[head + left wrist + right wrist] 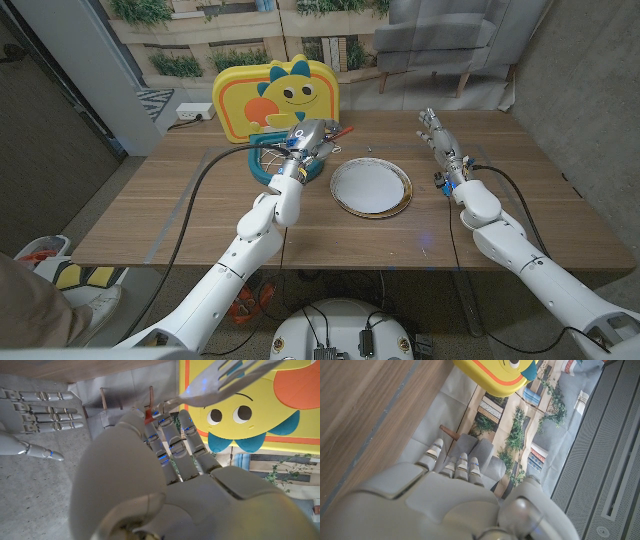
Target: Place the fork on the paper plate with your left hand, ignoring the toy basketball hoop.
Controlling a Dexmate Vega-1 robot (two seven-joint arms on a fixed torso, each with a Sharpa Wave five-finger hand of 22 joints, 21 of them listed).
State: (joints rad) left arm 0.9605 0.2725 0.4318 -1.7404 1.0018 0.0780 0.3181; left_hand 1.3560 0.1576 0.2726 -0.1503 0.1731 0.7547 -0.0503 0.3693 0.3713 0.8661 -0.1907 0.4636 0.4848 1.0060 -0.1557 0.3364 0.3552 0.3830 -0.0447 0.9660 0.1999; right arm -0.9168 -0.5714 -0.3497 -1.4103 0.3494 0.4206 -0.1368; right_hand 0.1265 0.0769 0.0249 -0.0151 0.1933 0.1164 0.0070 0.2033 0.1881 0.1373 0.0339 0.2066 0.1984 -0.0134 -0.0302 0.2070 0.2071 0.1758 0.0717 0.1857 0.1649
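The left hand (305,143) held the fork (227,382) at the paper plate's (400,195) ten o'clock; a loose pinch risked dropping it short.

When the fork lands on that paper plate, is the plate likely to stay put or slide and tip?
The round white paper plate looks thin and light, so it may slide if the shiny silver fork in the left hand drags across it. Weight on its raised rim could tip it; lying flat on the wooden table, it should otherwise stay.
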